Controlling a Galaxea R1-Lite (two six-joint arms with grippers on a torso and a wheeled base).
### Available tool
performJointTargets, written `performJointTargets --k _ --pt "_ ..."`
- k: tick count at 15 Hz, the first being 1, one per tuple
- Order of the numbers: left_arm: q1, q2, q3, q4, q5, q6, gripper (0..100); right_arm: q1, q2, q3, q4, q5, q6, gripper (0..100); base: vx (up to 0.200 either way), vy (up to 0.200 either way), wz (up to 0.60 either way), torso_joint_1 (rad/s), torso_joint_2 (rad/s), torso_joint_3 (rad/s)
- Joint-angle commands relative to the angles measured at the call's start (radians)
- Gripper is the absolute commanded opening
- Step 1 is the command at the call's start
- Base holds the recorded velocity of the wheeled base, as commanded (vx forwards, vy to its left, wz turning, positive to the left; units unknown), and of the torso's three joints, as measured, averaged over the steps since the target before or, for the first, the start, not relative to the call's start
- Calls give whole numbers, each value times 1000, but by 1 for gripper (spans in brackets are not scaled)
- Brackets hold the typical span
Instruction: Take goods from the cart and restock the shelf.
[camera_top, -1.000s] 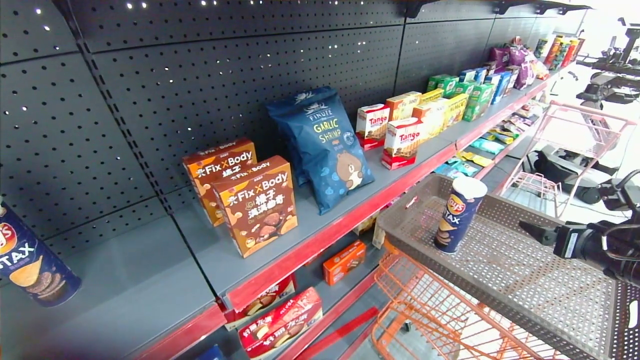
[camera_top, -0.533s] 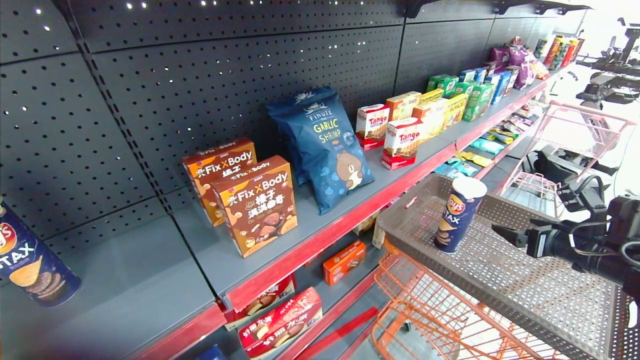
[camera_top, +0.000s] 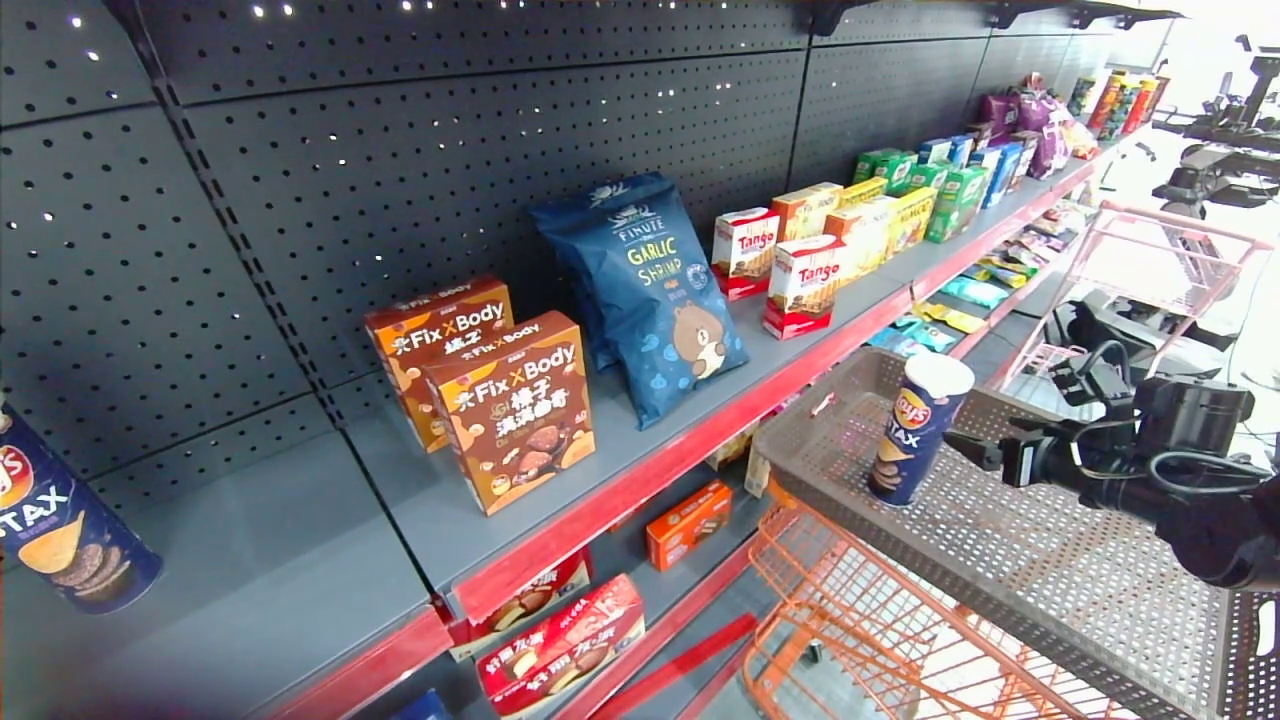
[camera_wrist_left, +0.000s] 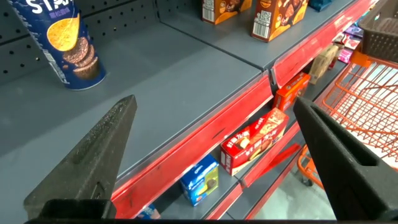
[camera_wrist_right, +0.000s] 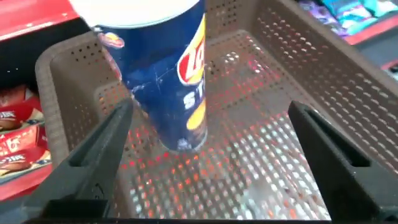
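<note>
A grey shelf (camera_top: 300, 560) with a red front edge runs from the near left to the far right, backed by black pegboard (camera_top: 400, 170). At its near left end stands a blue shelf can (camera_top: 60, 520). Further along stand two brown boxes (camera_top: 510, 410), one just behind the other. Next is a blue bag (camera_top: 650, 290) propped against the pegboard, then two red-and-white boxes (camera_top: 805, 285). Beyond them are rows of yellow boxes (camera_top: 880, 225) and green boxes (camera_top: 945, 190). A lower shelf (camera_top: 715, 575) holds an orange box (camera_top: 688, 522) and red packs (camera_top: 560, 645). Beside the shelf, a brown perforated cart tray (camera_top: 1050, 560) carries an upright blue cart can (camera_top: 915, 430) near its shelf-side end.
</note>
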Motion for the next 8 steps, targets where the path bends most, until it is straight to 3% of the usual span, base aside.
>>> performJointTargets --k 1,5,8 --pt "1 0 0 0 1 0 100 14 55 -56 4 6 0 100 0 0 0 0 0 0" --pt "1 0 0 0 -1 0 100 46 149 -220 11 13 0 100 0 0 0 0 0 0" --pt "1 0 0 0 -1 0 100 51 156 -241 11 27 0 100 0 0 0 0 0 0"
